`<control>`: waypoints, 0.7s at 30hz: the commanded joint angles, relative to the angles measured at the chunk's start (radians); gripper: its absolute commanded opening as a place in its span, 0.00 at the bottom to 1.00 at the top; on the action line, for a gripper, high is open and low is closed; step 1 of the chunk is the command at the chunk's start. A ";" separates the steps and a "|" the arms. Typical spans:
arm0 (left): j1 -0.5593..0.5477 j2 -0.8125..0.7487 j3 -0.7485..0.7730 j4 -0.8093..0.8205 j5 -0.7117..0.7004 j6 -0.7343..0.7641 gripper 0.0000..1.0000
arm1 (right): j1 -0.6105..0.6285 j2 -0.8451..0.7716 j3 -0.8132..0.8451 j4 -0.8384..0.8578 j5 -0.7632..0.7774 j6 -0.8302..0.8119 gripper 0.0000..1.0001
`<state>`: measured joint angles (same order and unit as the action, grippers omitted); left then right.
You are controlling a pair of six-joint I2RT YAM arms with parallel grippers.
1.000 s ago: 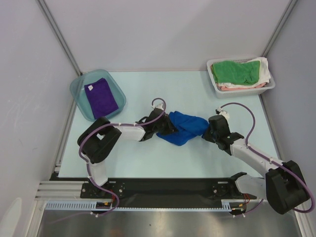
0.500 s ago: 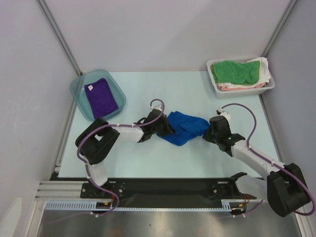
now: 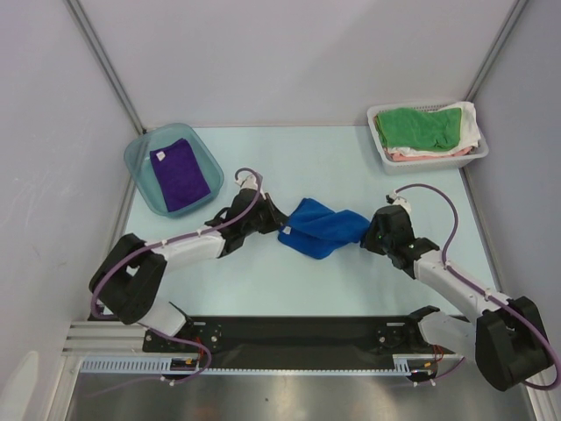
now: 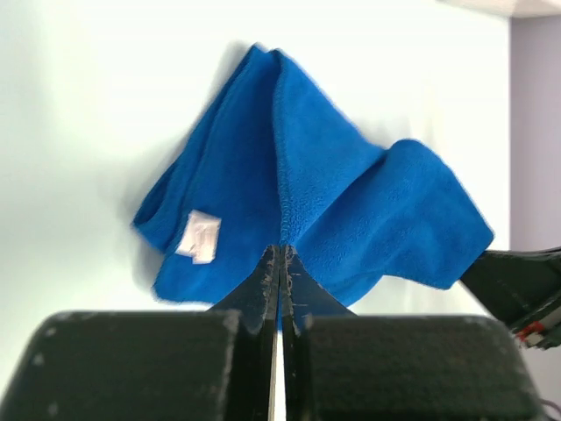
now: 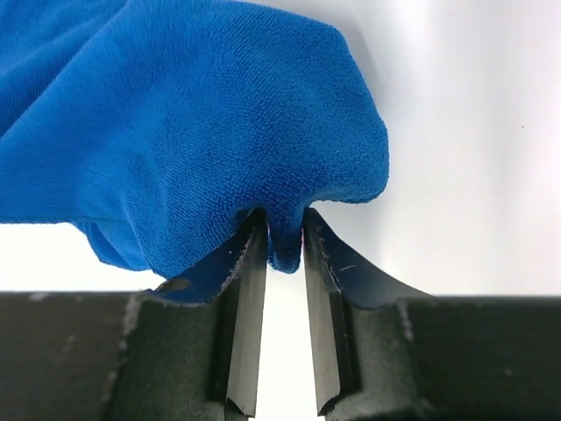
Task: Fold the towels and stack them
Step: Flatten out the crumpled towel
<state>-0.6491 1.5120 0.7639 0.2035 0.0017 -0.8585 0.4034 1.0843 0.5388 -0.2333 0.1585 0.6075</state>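
Blue towel (image 3: pixel 320 230) bunched at centre of table (image 3: pixel 289 162), long axis left-right between grippers. Left gripper (image 4: pixel 280 252) clamped shut on left edge. Right gripper (image 5: pixel 285 230) jaws slightly apart around right-end fold, grip unclear. Both arms equally near.

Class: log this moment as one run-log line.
blue towel: bunched up | left tool: shut on its edge | right tool: jaws parted, fold between | purple towel: in teal tub | green towel: in basket

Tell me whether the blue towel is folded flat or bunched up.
Bunched up: the blue towel is a crumpled, twisted heap, with uneven ridges and its white tag exposed.
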 commanded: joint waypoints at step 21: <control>0.034 -0.211 -0.192 -0.013 -0.060 0.052 0.00 | 0.017 -0.097 -0.095 -0.037 -0.082 0.017 0.40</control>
<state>-0.6212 1.3407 0.6006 0.1696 -0.0319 -0.8284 0.4065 1.0039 0.4553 -0.2901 0.0799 0.6064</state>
